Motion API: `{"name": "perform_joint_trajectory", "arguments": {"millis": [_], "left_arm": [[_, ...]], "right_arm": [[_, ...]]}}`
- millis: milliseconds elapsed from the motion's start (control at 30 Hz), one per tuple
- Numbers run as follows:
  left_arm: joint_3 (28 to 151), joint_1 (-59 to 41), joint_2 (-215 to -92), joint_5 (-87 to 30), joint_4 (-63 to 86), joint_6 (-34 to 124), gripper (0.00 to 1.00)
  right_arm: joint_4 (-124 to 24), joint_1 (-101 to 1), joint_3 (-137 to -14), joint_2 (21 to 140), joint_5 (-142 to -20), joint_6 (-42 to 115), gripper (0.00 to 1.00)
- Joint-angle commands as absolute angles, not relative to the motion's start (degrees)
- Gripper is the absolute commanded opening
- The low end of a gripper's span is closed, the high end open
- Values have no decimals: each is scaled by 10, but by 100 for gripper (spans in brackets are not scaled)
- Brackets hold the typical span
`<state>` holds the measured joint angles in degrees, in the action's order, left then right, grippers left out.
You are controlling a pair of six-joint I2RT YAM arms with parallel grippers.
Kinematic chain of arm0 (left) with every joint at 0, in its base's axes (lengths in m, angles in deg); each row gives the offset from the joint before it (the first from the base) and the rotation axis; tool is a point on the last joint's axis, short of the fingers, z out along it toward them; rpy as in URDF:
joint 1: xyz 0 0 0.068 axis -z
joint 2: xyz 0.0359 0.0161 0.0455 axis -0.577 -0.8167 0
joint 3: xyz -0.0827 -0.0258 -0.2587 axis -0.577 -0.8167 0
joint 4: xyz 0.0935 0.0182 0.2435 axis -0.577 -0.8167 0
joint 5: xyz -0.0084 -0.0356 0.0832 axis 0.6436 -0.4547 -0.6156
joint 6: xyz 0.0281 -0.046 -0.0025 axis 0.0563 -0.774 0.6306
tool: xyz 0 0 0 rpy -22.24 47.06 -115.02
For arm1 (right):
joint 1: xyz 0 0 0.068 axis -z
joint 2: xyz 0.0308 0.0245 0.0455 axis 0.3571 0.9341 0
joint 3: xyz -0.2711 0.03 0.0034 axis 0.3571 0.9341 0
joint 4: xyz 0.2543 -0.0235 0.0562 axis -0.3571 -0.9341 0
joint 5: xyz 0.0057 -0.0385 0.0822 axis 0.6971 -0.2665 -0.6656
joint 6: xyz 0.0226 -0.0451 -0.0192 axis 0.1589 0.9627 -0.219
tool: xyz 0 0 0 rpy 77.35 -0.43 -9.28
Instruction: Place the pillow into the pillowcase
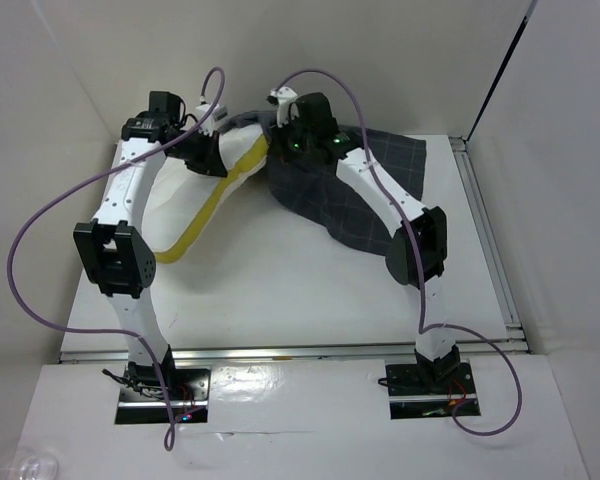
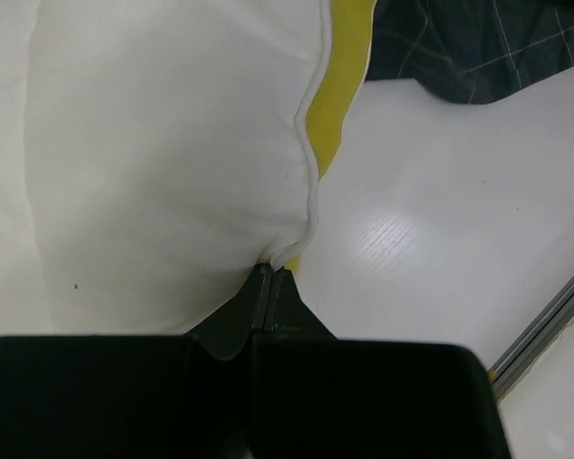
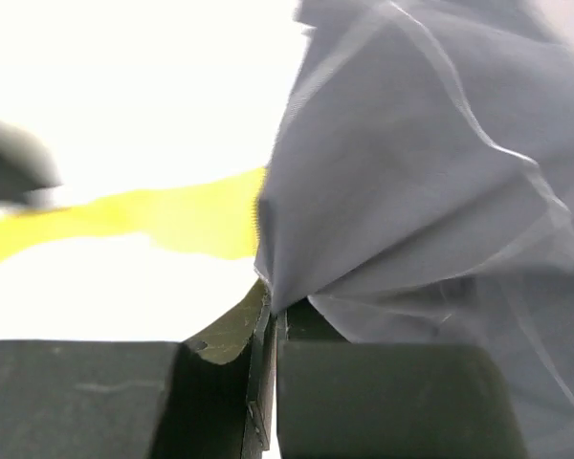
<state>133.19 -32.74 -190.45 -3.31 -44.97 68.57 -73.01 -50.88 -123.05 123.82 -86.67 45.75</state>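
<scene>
Left jaws pinch the pillow [image 2: 172, 143] by its near right edge; right jaws grip the pillowcase [image 1: 320, 200] hem just right of it; the pillow's long axis runs near-left to far-right, toward the case.

white arms [image 1: 121, 196], purple cables [image 1: 10, 258]

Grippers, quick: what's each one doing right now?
Left gripper: closed, pinching the seam of the soft white yellow-banded pillow.
Right gripper: closed on an edge of the floppy dark grey checked pillowcase.

Top view is bright and even, only soft shadows. Right wrist cam totally blows out the pillow [image 3: 124, 96], and the pillowcase [image 3: 430, 172] looks blurry up close. Some glare on the table [image 2: 392, 239].
</scene>
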Motion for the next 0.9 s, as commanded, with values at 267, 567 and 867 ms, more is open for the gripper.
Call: {"name": "perform_joint_trajectory", "arguments": {"millis": [267,567,867], "left_arm": [[1294,-314,-1876,-36,-355,650,0],[1268,-301,-1857,-48,-349,661,0],[1131,-301,-1799,-82,-343,722,0]], "right_arm": [[-962,-615,-1355,1225,-1134,545,0],[-1103,-592,-1389,1270,-1111,571,35],[-964,-482,-1307,1171,-1001,510,68]]}}
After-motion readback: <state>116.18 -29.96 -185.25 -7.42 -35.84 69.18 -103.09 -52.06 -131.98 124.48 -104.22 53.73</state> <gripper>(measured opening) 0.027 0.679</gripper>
